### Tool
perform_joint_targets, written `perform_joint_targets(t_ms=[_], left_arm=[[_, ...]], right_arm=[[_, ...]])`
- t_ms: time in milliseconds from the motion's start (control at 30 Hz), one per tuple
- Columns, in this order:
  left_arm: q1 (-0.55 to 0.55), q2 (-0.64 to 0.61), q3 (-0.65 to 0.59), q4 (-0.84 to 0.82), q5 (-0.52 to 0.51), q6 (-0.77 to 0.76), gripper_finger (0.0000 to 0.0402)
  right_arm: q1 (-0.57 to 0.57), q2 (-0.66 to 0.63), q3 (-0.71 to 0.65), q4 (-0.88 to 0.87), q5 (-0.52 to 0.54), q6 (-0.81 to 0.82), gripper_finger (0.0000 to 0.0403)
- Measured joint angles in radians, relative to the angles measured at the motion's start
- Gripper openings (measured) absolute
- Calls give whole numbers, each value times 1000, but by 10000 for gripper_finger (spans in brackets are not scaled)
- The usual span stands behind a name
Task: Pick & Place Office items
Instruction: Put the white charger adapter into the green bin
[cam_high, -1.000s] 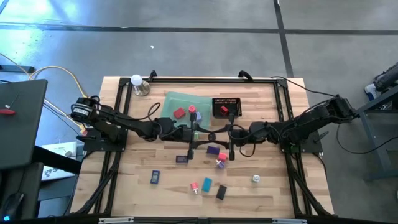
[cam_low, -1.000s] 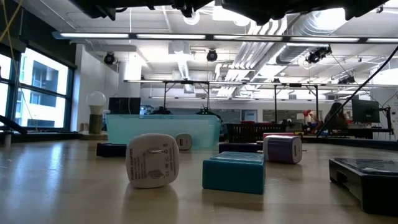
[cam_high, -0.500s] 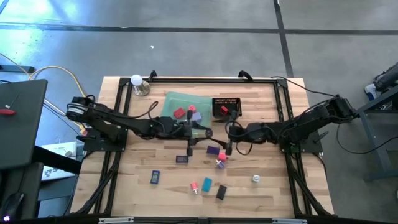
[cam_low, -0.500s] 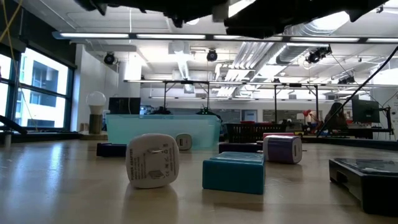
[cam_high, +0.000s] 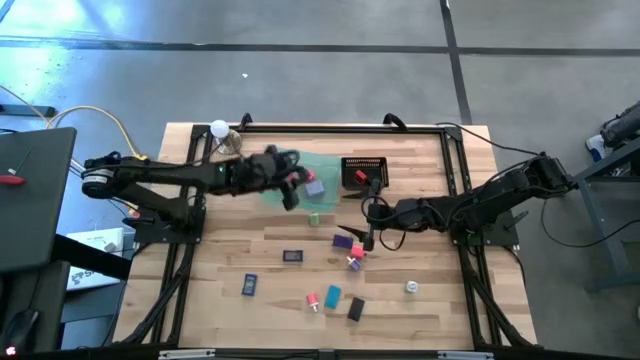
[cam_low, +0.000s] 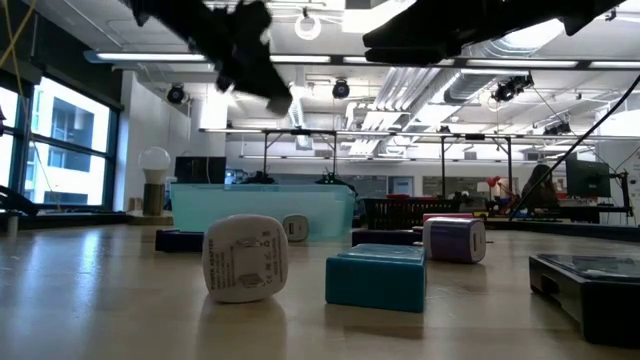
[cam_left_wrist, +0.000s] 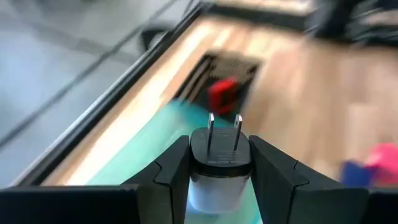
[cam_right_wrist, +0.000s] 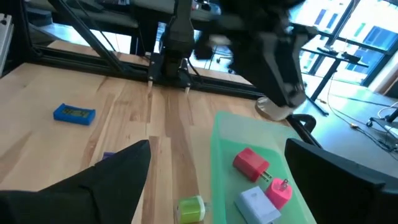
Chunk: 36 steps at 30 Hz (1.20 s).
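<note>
High view: left gripper (cam_high: 291, 180) has swung from table centre back over the green tray (cam_high: 335, 192); right gripper (cam_high: 369, 236) barely moved, near the purple block (cam_high: 343, 241). Black mesh basket (cam_high: 364, 172) beside the tray holds a red item (cam_high: 360, 178). Other office items scattered toward the near edge: blue block (cam_high: 249, 285), teal block (cam_high: 332, 295), black block (cam_high: 355, 309).

Low view: left arm now dips into frame top-left; white charger (cam_low: 245, 258) and teal block (cam_low: 376, 277) unmoved in foreground.

Left wrist view: fingers (cam_left_wrist: 171, 172) pinch a white plug adapter (cam_left_wrist: 219, 165), prongs pointing out, above the tray.

Right wrist view: fingers spread wide, holding nothing; tray holds red plug (cam_right_wrist: 250, 165), pink plug (cam_right_wrist: 279, 191), white-lilac block (cam_right_wrist: 257, 204); green piece (cam_right_wrist: 190, 208) just outside it.
</note>
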Motion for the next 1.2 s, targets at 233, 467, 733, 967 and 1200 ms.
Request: perform_joint_targets(t_ms=[233, 467, 733, 967, 1200], left_arm=[[215, 62, -1, -179, 113, -128, 125], [324, 188, -1, -190, 232, -163, 125], [350, 295, 0, -185, 259, -178, 125], [350, 320, 5, -176, 259, -178, 127], [350, 329, -5, -203, 259, -159, 167]], right_arm=[[0, 0, 0, -4, 0, 3, 362], [0, 0, 0, -23, 0, 3, 362], [0, 0, 0, -47, 0, 3, 362], [0, 0, 0, -52, -5, 3, 362], [0, 0, 0, -52, -6, 3, 362]])
